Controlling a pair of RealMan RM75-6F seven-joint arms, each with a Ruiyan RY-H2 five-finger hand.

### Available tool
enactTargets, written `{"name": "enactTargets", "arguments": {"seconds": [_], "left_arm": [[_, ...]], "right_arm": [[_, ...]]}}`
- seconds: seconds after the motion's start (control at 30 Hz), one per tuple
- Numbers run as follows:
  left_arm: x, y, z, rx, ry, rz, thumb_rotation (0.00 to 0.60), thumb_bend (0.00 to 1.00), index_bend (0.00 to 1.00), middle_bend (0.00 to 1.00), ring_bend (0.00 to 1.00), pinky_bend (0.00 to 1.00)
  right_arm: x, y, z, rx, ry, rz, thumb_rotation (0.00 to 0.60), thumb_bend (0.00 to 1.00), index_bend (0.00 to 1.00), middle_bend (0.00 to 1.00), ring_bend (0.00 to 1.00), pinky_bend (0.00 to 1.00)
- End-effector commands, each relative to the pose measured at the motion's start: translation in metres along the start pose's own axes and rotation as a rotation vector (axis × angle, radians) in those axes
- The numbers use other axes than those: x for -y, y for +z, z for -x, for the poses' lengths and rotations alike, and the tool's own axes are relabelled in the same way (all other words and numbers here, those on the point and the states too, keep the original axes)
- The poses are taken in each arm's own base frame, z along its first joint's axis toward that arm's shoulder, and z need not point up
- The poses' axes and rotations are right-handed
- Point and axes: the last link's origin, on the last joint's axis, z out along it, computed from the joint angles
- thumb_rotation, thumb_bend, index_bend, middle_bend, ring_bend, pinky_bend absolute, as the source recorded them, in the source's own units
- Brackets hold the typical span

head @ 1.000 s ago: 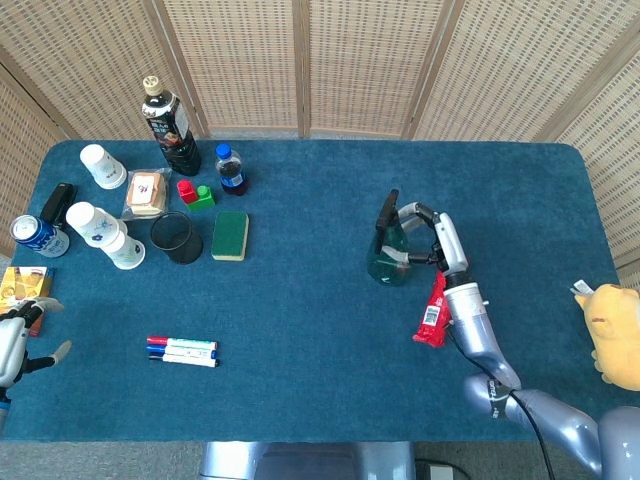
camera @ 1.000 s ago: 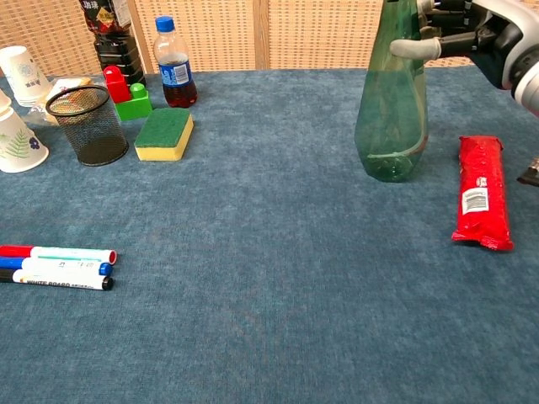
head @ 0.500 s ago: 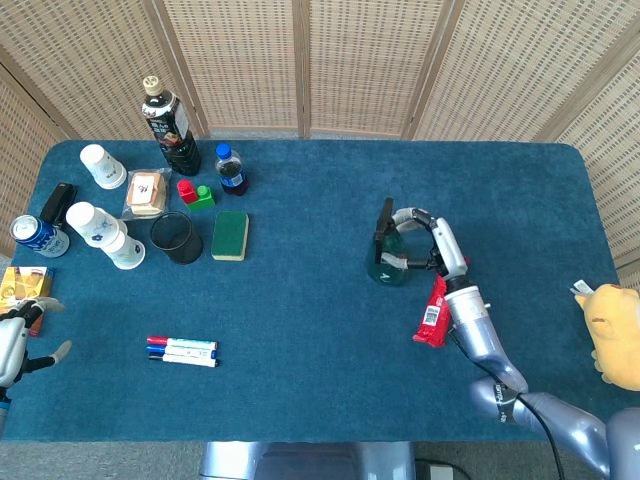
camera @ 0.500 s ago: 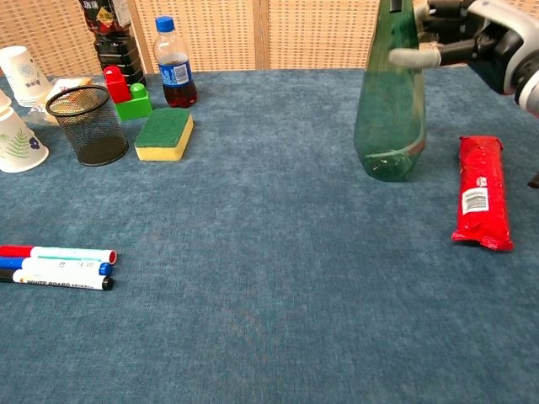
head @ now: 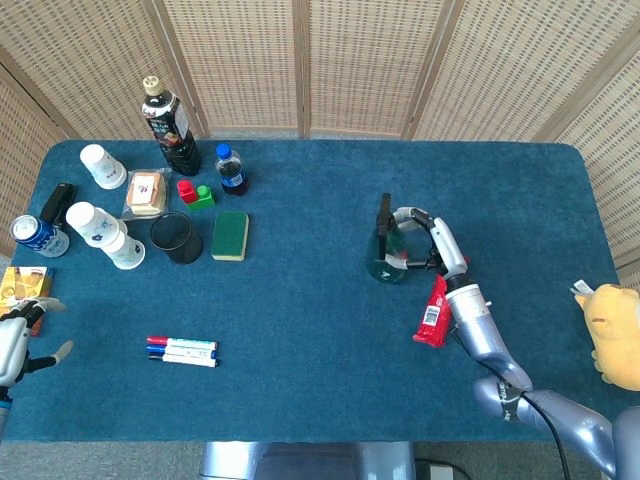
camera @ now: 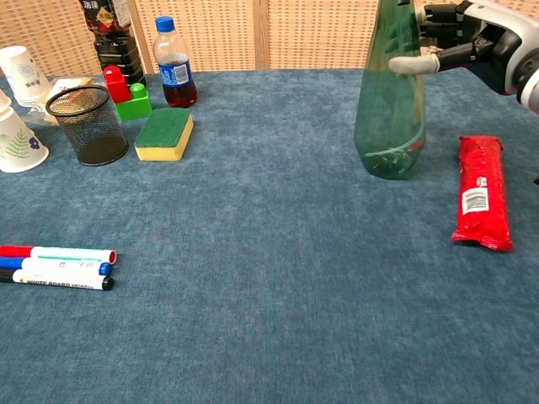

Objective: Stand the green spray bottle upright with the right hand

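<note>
While a wide blue-carpeted table (head: 300, 330) fills both views, the green spray bottle (camera: 389, 118) stands upright on its base right of centre, just left of a red packet (camera: 482, 192) lying flat. Around the bottle's upper part, near the black trigger head, the right hand (head: 432, 243) has its fingers (camera: 414, 62) curled against the clear plastic; a firm grip cannot be confirmed. Nearly empty, the bottle looks light, smooth and easy to tip, so the narrow neck seems the safest hold. At the near left edge, the left hand (head: 14, 340) rests spread, holding nothing
</note>
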Motion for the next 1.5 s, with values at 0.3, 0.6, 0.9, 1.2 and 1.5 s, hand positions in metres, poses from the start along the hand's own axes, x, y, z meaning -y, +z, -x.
{"name": "enactTargets", "arguments": {"seconds": [0.3, 0.6, 0.9, 1.2, 1.5], "left_arm": [[-0.001, 0.000, 0.000, 0.001, 0.000, 0.003, 0.600, 0.31, 0.32, 0.29, 0.27, 0.30], [-0.001, 0.001, 0.000, 0.000, -0.001, 0.006, 0.600, 0.31, 0.32, 0.29, 0.27, 0.31], [-0.002, 0.001, 0.001, 0.001, 0.000, 0.008, 0.600, 0.31, 0.32, 0.29, 0.27, 0.31], [-0.003, 0.001, 0.001, 0.001, 0.003, 0.011, 0.600, 0.31, 0.32, 0.29, 0.27, 0.31], [-0.006, 0.002, 0.002, 0.007, 0.004, 0.020, 0.600, 0.31, 0.32, 0.29, 0.27, 0.31]], "right_arm": [[0.001, -0.001, -0.002, 0.017, 0.003, 0.002, 0.600, 0.17, 0.31, 0.33, 0.17, 0.29], [0.001, -0.001, -0.004, 0.026, 0.008, 0.004, 0.600, 0.17, 0.28, 0.32, 0.15, 0.26], [0.002, -0.001, -0.005, 0.033, 0.008, 0.005, 0.600, 0.17, 0.27, 0.31, 0.15, 0.25], [0.002, -0.003, -0.009, 0.033, 0.014, 0.004, 0.600, 0.17, 0.25, 0.30, 0.14, 0.23], [0.002, -0.010, -0.017, 0.031, 0.022, 0.009, 0.600, 0.17, 0.22, 0.29, 0.12, 0.20]]}}
